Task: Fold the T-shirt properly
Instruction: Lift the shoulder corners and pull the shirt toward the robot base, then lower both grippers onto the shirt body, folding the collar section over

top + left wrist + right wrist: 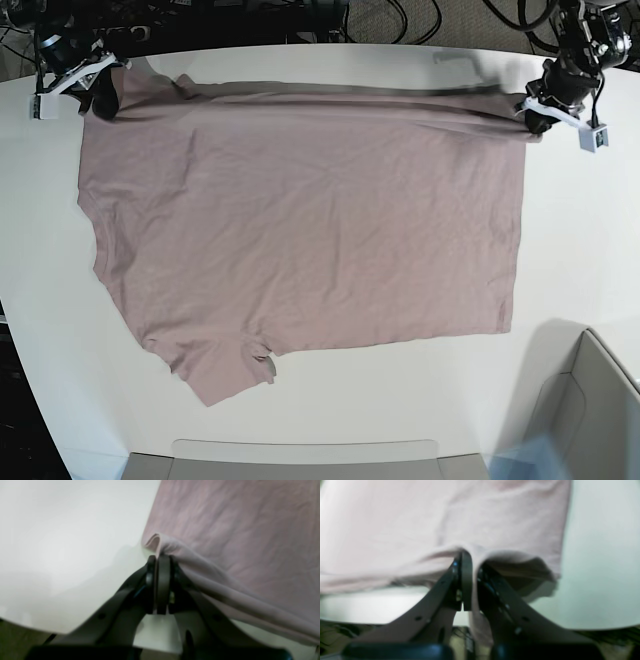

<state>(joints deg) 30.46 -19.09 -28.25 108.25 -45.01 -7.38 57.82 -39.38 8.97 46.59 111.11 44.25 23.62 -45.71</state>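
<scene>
Left claw (158,562) is clenched on a corner of the T-shirt (237,542); its wrist view shows the two dark jaws pressed together with a thin line of mauve cloth between them and a small curl of hem poking out just past the tips. From the pinch, a taut ridge of fabric runs away to the lower right, lifted off the white tabletop (62,542).

Right claw (467,560) is likewise clenched on the cloth: its own camera shows the T-shirt's edge bunched over the jaw tips, a strip of fabric hanging down between the fingers, and a loose flap casting a shadow on the tabletop to the right of it. That view is soft and blurred, so finer creases cannot be read.

Only the base view gives the whole layout. The T-shirt (300,230) lies spread flat and wrinkled across the middle of the tabletop (590,230), a sleeve sticking out at the near lower left. Its far edge is stretched in a straight raised line between the two arms. The right claw (100,92) reaches in high from the far left corner, the left claw (535,115) from the far right, each holding one end of that far edge, well apart. A grey bin's rim (585,375) shows at the near right corner.
</scene>
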